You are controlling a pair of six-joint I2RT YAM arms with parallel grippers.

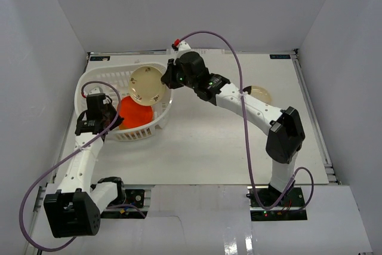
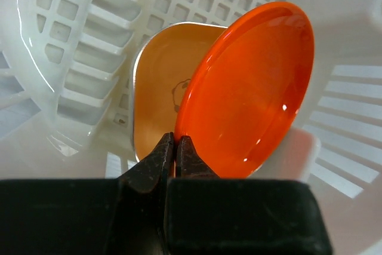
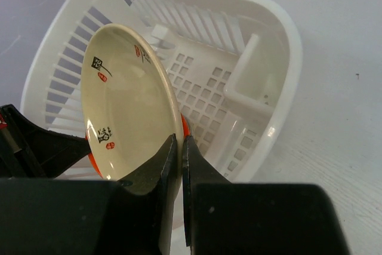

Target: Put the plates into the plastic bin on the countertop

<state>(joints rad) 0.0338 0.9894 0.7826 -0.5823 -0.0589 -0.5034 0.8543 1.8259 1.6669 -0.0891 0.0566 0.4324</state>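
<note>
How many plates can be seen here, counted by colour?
cream plate: 1
orange plate: 1
yellow plate: 1, rounded-square, inside the plastic bin
beige plate: 1, on the countertop
Total: 4

The top external camera looks down from above and behind the arm bases (image 1: 271, 198) over the whole countertop (image 1: 209, 141). The left wrist camera sits close inside the plastic bin (image 2: 71, 58), the right looks down into it from just outside; all three share it
</note>
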